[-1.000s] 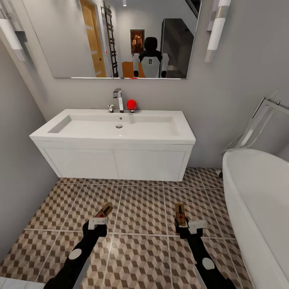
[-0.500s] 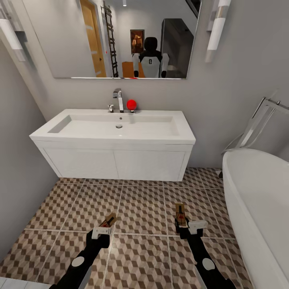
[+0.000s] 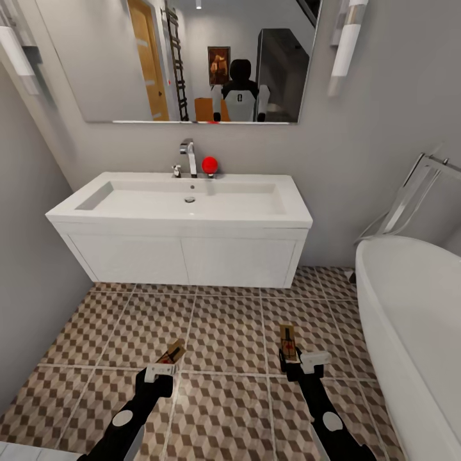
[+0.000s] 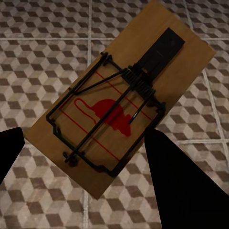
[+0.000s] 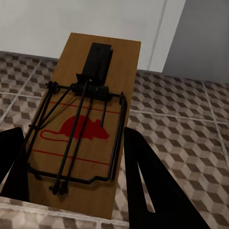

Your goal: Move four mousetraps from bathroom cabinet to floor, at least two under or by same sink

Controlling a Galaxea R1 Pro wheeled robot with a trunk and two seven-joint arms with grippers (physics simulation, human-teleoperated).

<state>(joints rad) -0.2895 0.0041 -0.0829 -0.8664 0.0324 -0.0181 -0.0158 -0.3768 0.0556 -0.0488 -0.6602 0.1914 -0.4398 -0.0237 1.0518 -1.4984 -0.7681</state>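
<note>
Each gripper, left (image 3: 160,371) and right (image 3: 301,365), holds one mousetrap (image 4: 119,102) tight above the bathroom floor (image 3: 224,333) near the sink (image 3: 186,205); none is down yet.

Readable text: none in any view.
Left trap (image 4: 119,112): red mouse silhouette printed on the board, with thin red lines around it; no letters.
Right trap (image 5: 83,126): red mouse silhouette with red lines, likewise no letters.
Robot in mirror (image 3: 241,99): small dark mark on the white chest, too small to read.
</note>
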